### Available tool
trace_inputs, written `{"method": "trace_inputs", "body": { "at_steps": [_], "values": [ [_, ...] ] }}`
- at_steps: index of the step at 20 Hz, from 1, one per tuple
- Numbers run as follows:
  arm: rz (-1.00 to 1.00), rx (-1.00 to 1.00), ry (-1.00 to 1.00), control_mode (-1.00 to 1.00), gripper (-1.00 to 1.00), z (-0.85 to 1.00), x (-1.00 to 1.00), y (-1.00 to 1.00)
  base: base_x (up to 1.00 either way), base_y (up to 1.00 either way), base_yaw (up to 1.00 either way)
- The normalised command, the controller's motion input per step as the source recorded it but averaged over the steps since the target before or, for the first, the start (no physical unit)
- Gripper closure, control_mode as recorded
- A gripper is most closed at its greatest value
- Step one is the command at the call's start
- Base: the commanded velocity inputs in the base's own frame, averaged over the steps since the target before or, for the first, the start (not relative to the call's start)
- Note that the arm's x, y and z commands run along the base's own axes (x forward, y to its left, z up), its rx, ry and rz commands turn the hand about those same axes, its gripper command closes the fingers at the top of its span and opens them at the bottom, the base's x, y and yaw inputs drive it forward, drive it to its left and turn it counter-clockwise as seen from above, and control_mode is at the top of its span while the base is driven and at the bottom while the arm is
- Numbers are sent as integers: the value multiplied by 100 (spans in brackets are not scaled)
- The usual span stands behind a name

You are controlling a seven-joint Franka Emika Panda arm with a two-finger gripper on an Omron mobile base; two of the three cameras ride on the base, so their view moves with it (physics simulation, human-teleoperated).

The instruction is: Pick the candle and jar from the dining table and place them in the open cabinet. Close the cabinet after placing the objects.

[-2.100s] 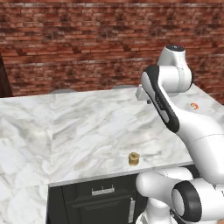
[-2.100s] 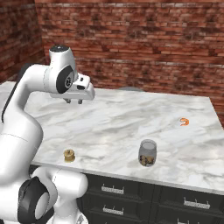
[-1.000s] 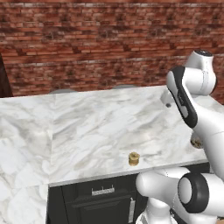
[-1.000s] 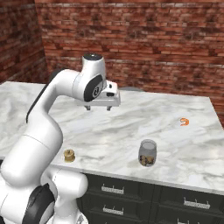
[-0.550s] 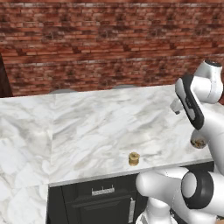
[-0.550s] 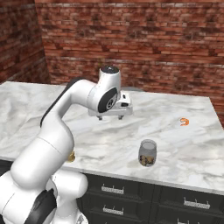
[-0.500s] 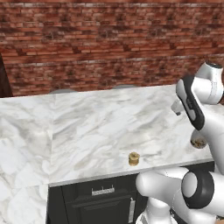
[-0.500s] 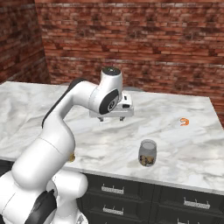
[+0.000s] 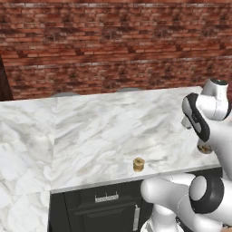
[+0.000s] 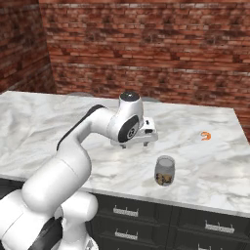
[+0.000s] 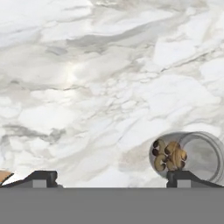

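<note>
The jar [image 10: 164, 171], dark glass with tan bits inside, stands upright near the front edge of the marble dining table [image 10: 44, 127]. My gripper [image 10: 134, 143] hovers open over the table, a little behind and left of the jar, not touching it. From the hand view the jar [image 11: 188, 154] sits just past the right fingertip [image 11: 183, 176], outside the gap between the fingertips. The tiny tan candle [image 9: 138, 164] stands close to the front edge of the table [image 9: 90, 131]. My arm hides most of the jar [image 9: 205, 147] in the left base view. The cabinet is in view.
A small orange item [image 10: 206, 135] lies on the marble to the right, behind the jar. A red brick wall [image 10: 146, 44] runs along the far side of the table. Black drawers with silver handles [image 10: 124, 211] sit under the front edge.
My arm has swung right across the table and lowered toward the jar. The jaws have stayed open; the candle and jar have not moved.
</note>
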Motion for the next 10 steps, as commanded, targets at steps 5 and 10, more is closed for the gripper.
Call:
{"method": "trace_inputs", "body": {
  "at_steps": [5,10],
  "values": [
    [0,-13,0,-100,-100,-29,31,-24,0,0,0],
    [0,-4,0,-100,-100,-15,26,-30,0,0,0]
  ]
}}
